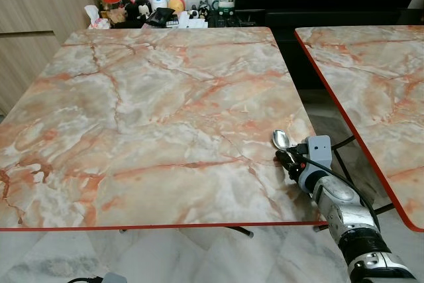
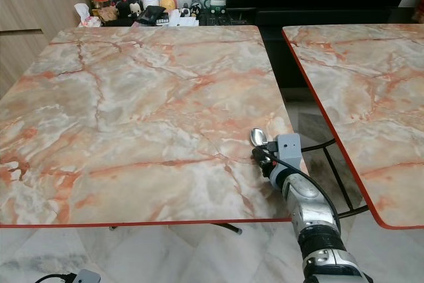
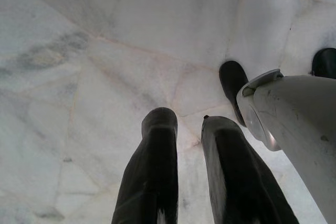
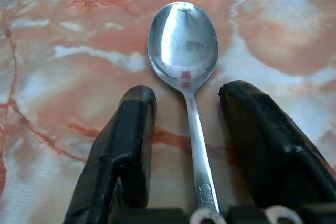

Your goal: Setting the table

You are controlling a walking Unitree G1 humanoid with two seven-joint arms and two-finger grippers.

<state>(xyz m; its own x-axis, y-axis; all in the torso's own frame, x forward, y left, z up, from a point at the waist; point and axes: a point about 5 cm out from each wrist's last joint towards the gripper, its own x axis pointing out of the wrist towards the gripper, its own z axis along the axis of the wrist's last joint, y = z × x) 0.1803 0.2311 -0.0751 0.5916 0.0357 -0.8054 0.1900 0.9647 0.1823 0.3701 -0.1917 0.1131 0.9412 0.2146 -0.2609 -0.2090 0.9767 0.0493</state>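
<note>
Spoon point(image 4: 185, 51) is seen lying on the marble-patterned table point(image 1: 152, 124) near its right edge, flanked by the spread fingers of the right gripper point(image 4: 186, 108).

From the wrist, the handle is shown untouched between parted jaws. The left gripper point(image 3: 191, 129) is hung over pale floor tiles point(image 3: 79, 51), fingers slightly apart, nothing held. A second table point(image 1: 371, 91) is set alongside; jars and clutter point(image 1: 152, 11) are lined against the far wall.

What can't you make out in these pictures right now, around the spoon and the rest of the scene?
- Spoon handle end: cut off by the right wrist view's edge, between the right end effector fingers, which stand apart from it.
- Spoon handle in the eye views: hidden behind the right end effector.
- Items beyond the marble table: too small to identify.
- Second table: cut off by the frame edge.
</note>
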